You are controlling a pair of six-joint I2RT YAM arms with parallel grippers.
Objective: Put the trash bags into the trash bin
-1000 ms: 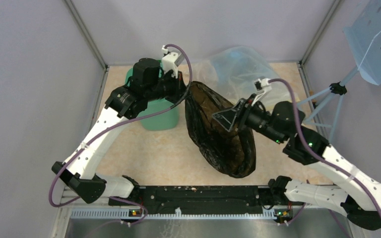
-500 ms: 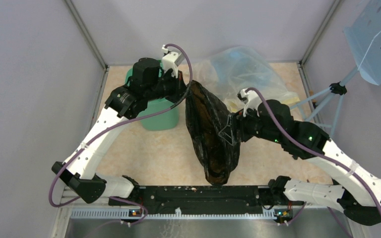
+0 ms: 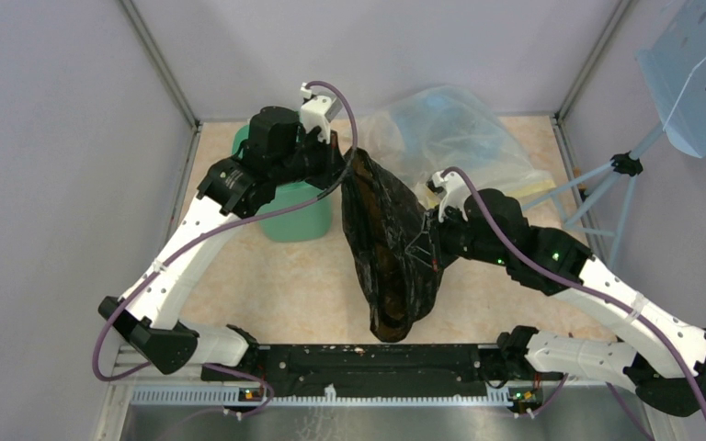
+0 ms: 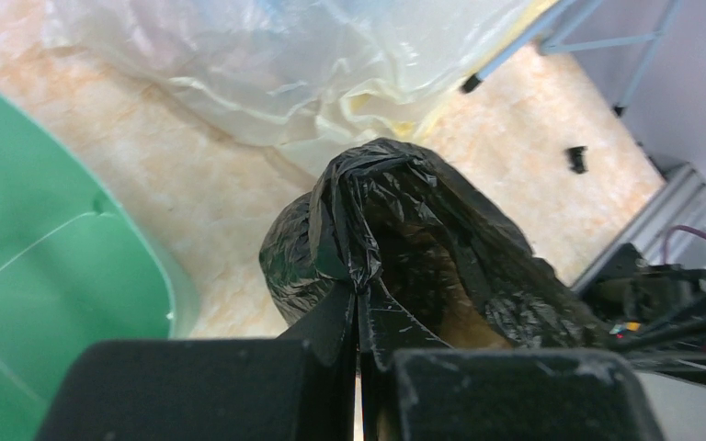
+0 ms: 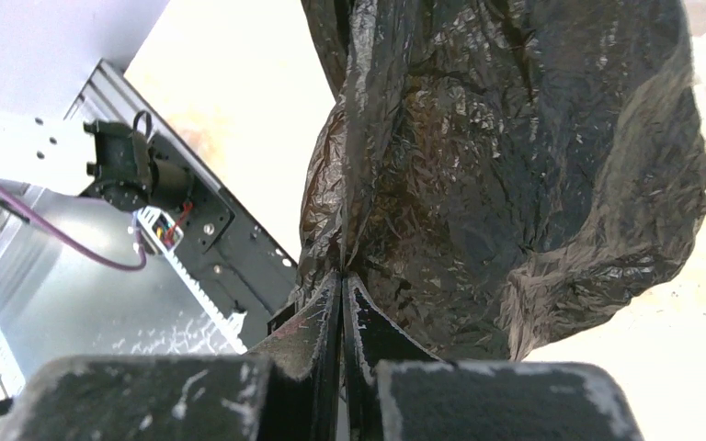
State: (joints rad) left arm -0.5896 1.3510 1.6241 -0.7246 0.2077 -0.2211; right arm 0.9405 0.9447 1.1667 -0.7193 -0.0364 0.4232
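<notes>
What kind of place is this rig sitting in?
Looks like an enclosed lab test cell, not a home. Plain grey walls framed by metal posts box in a table, and the props are a mint-green bin, a black trash bag and a clear plastic bag.

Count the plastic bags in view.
2: black trash bag hangs pinched between left gripper and right gripper, beside the green bin; clear-yellowish bag lies behind it. Others could hide underneath.
</notes>
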